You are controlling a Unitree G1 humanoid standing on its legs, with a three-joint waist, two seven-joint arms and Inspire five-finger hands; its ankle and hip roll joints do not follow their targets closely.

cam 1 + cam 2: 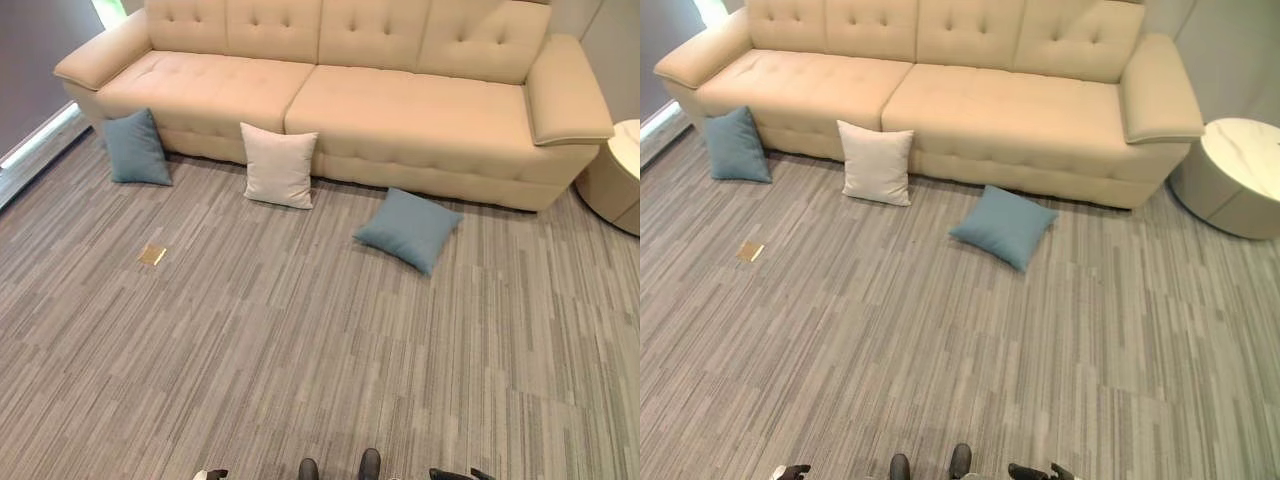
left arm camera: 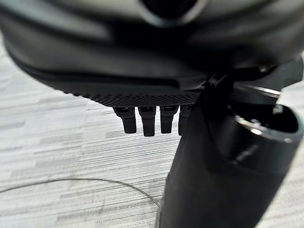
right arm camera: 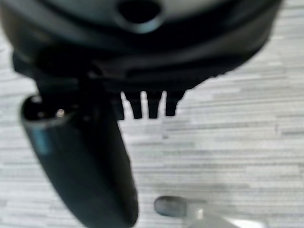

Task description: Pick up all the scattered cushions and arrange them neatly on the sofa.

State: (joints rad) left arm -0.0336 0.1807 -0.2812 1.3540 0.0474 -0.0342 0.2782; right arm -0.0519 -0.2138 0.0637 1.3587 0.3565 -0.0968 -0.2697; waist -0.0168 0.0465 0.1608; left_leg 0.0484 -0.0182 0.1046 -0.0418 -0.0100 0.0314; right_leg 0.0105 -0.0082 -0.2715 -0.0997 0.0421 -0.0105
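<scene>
Three cushions sit on the carpet in front of a long beige sofa [image 1: 400, 110] with bare seats. A blue cushion [image 1: 135, 148] leans upright against the sofa's left end. A white cushion [image 1: 279, 165] leans against its front near the middle. Another blue cushion [image 1: 409, 228] lies flat on the carpet, further right and a little out from the sofa. My left hand [image 1: 210, 474] and right hand [image 1: 455, 474] hang low at the near edge, far from all the cushions. In the wrist views the left fingers [image 2: 147, 121] and right fingers [image 3: 147, 107] are straight and hold nothing.
A round white side table [image 1: 1235, 175] stands beside the sofa's right arm. A small brass floor plate [image 1: 152, 254] is set in the striped grey carpet at the left. A wide stretch of carpet lies between me and the cushions.
</scene>
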